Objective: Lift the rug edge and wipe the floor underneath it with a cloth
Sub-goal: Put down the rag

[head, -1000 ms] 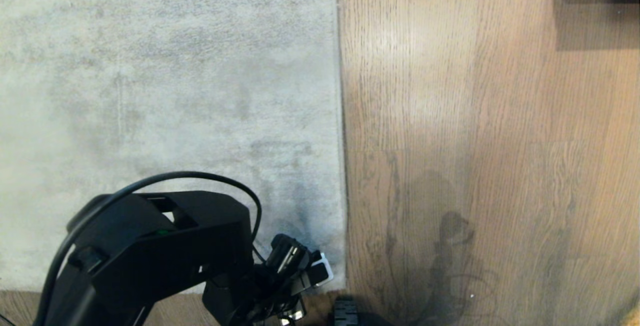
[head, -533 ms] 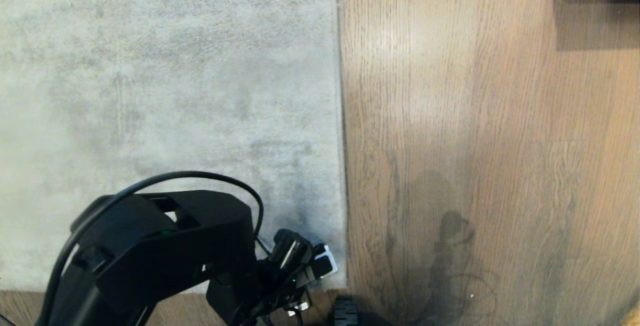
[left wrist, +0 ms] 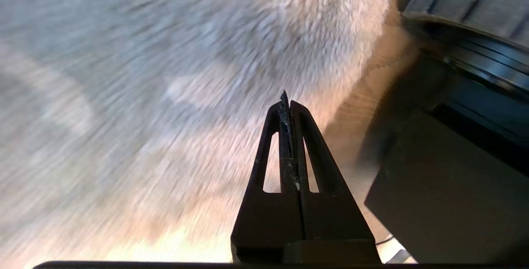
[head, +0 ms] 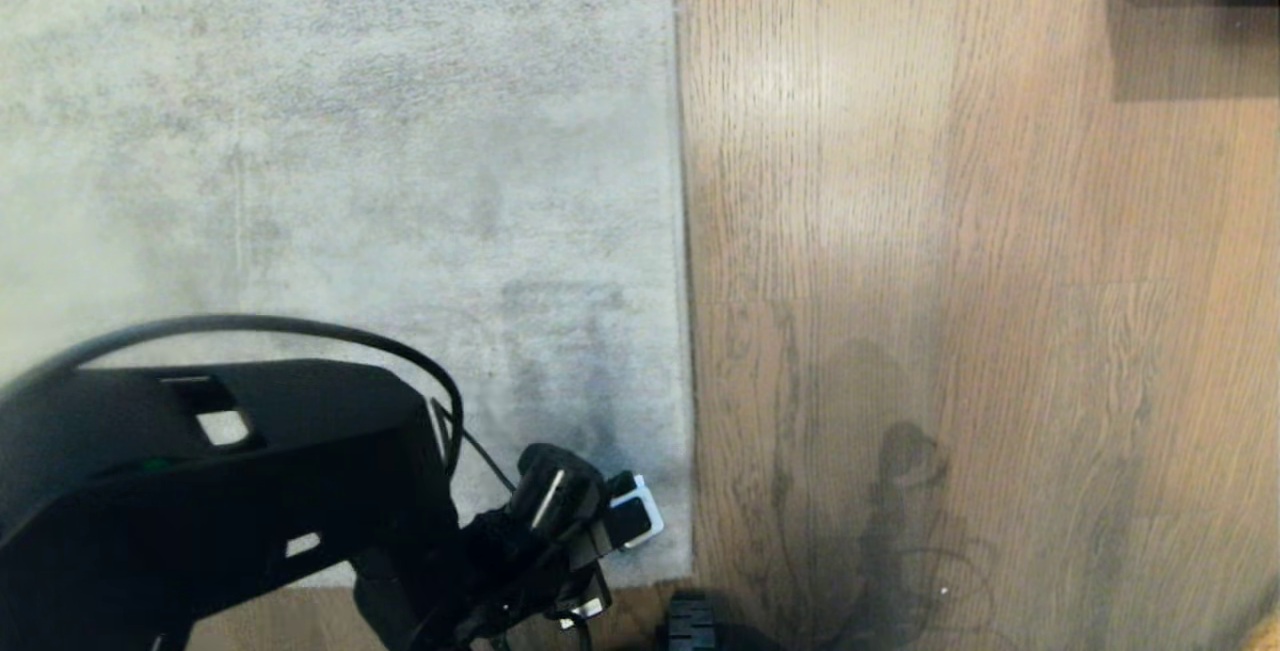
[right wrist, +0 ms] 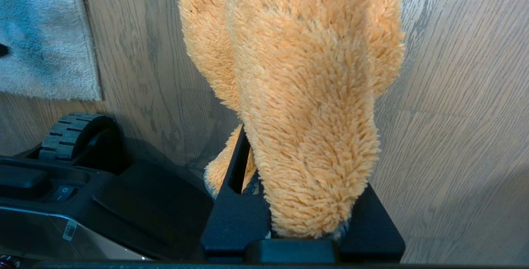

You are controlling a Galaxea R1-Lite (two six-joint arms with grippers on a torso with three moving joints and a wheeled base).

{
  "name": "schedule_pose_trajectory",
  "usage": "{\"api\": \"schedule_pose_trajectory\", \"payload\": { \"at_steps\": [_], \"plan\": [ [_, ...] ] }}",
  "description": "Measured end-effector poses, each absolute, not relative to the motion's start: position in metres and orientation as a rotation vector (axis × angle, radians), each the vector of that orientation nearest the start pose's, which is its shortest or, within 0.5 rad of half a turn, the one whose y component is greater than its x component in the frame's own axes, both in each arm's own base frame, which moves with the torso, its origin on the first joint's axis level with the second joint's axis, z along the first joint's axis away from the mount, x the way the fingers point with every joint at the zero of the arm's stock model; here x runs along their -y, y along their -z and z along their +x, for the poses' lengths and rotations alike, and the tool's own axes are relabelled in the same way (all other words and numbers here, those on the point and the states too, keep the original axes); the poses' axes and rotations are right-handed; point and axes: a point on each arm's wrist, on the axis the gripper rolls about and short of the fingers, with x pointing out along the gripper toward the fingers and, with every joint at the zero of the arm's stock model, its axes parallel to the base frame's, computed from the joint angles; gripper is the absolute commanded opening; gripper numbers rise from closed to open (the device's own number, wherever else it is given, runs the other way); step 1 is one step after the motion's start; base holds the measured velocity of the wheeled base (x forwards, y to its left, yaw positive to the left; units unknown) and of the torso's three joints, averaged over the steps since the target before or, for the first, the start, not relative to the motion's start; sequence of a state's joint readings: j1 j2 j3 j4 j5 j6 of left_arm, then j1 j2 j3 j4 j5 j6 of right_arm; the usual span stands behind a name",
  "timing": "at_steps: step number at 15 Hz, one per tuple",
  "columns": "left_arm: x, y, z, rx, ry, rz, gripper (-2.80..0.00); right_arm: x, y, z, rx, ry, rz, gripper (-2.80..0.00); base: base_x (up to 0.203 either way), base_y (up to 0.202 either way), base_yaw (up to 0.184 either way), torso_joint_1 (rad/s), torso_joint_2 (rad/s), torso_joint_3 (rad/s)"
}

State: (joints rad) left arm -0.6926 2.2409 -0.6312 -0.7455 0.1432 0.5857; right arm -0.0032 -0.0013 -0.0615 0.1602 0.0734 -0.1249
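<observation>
The pale grey rug lies flat, and its rug edge runs straight up the head view beside the brown wood floor. My left arm's wrist hangs over the rug's near corner. In the left wrist view, the left gripper is shut with nothing in it, pointing at the rug's pile close to the bare floor. The right gripper is shut on the fluffy mustard cloth, which drapes over and hides most of its fingers, above the floor.
The robot's black base with a ribbed wheel sits just off the rug's corner, also seen as wheel and base body. A dark object with its shadow stands on the floor at the far right.
My left arm has swung to the left in the head view, and its wrist has drawn slightly back from the rug's side edge. The rug stays flat.
</observation>
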Motion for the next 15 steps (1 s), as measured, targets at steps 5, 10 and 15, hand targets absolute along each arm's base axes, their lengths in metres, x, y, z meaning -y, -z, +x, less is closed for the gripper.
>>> {"api": "schedule_pose_trajectory", "payload": {
  "at_steps": [5, 10, 15],
  "plan": [
    [0.179, -0.032, 0.224, -0.565, 0.699, 0.799, -2.80, -0.002, -0.076, -0.028, -0.093, -0.076, -0.121, -2.80, 0.000, 0.000, 0.000, 0.000, 0.00, 0.000],
    [0.148, -0.075, 0.193, -0.491, 0.630, 0.672, -2.80, -0.002, -0.076, -0.028, -0.093, -0.076, -0.121, -2.80, 0.000, 0.000, 0.000, 0.000, 0.00, 0.000],
    [0.094, -0.109, 0.161, -0.388, 0.488, 0.577, -2.80, -0.002, -0.076, -0.028, -0.093, -0.077, -0.121, -2.80, 0.000, 0.000, 0.000, 0.000, 0.00, 0.000]
  ]
}}
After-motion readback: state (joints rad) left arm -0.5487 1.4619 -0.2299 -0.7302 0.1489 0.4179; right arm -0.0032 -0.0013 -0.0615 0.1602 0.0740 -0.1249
